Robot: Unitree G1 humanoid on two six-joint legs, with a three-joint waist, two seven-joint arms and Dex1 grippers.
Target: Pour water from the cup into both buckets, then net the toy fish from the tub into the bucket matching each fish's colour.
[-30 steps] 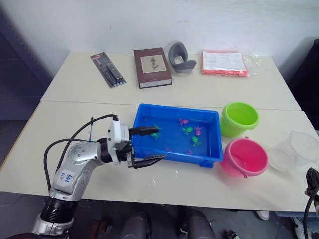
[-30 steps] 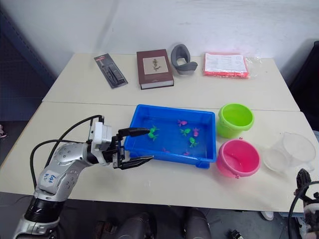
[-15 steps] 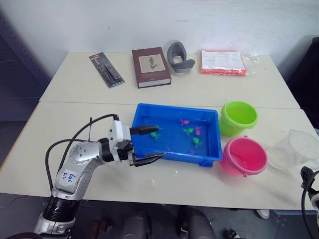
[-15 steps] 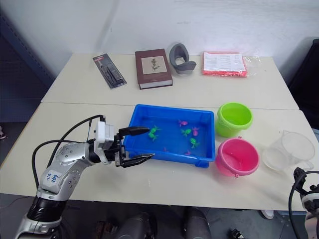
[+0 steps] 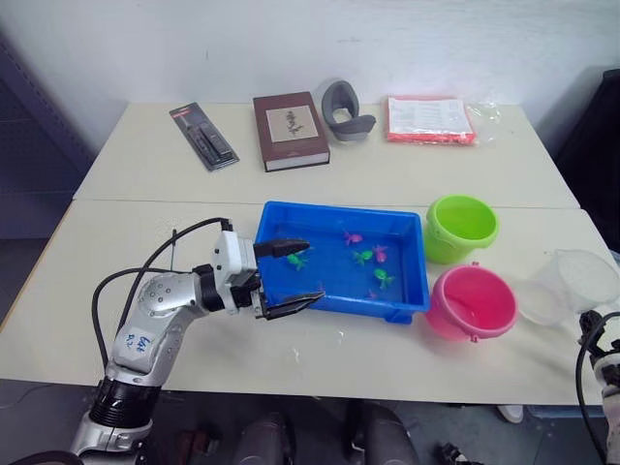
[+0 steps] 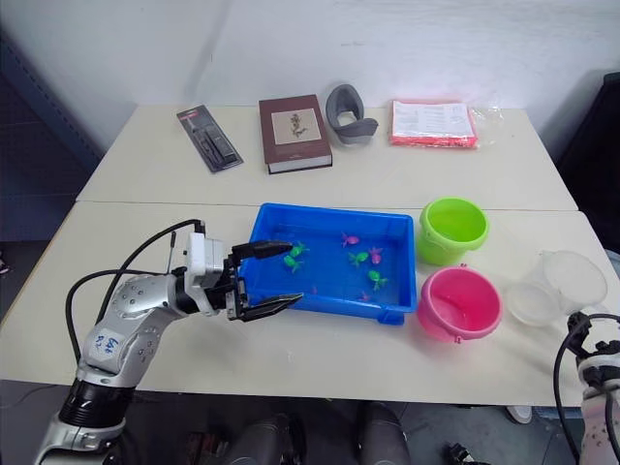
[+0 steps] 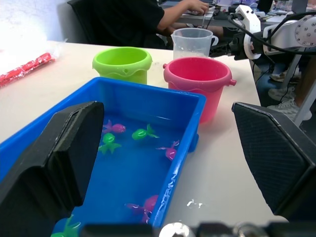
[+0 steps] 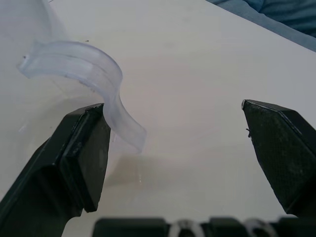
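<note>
The blue tub [image 5: 339, 209] holds water and several tiny toy fish, among them a green one [image 5: 295, 260] and a pink one [image 5: 352, 236]. My left gripper [image 5: 315, 269] is open at the tub's left end, one finger over the water and one outside the near wall, holding nothing. To the tub's right stand the lime green bucket [image 5: 462, 225] and, nearer, the pink bucket [image 5: 475, 302]. The clear cup [image 5: 573, 284] stands at the far right. My right gripper [image 8: 170, 106] is open just beside the cup's clear handle [image 8: 89, 69], with one finger next to it.
Along the table's far side lie a black packaged item [image 5: 203, 136], a brown book [image 5: 291, 131], a grey curved holder [image 5: 347, 109] and a red-edged packet [image 5: 429, 119]. A seated person [image 7: 138, 19] is beyond the table on the right. A seam [image 5: 165, 200] runs between the two tabletops.
The head camera has shifted a little. My left gripper stays open at the tub's left end, at the same height. My right arm has edged closer to the cup.
</note>
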